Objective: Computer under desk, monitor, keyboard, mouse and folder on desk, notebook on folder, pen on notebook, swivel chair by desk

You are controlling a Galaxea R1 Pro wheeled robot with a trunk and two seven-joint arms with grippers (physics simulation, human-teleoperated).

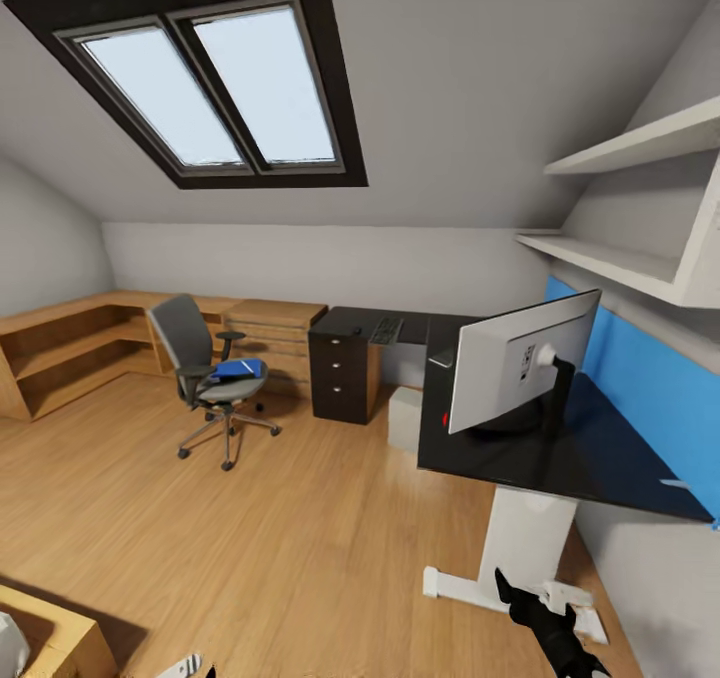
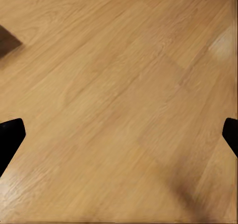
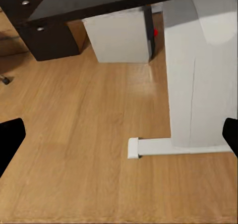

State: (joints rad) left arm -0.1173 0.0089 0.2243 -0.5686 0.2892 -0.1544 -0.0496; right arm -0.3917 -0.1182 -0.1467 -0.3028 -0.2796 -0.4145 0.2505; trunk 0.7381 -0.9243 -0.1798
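Observation:
The black desk [image 1: 600, 458] runs along the right wall and turns at the back. On it stands the monitor [image 1: 520, 358], its pale back towards me. The keyboard [image 1: 386, 330] lies on the far part, with a small dark lump beside it, probably the mouse [image 1: 357, 330]. Under the desk sits the light grey computer [image 1: 405, 418] [image 3: 119, 35]. The swivel chair [image 1: 190, 343] stands out on the floor, the blue folder [image 1: 240, 368] on its seat. I cannot make out the notebook or pen. My right gripper [image 1: 530, 603] [image 3: 119, 140] hangs open by the white desk leg [image 3: 193, 85]. My left gripper [image 2: 119, 140] is open over bare floor.
The desk's black drawers [image 1: 340, 373] stand beside a light wooden cabinet [image 1: 270, 333]. Low wooden shelving [image 1: 60, 348] fills the far left corner. White wall shelves [image 1: 640, 208] hang above the desk. A wooden piece of furniture [image 1: 50, 638] is at my near left. The desk's foot [image 3: 168, 147] lies on the floor.

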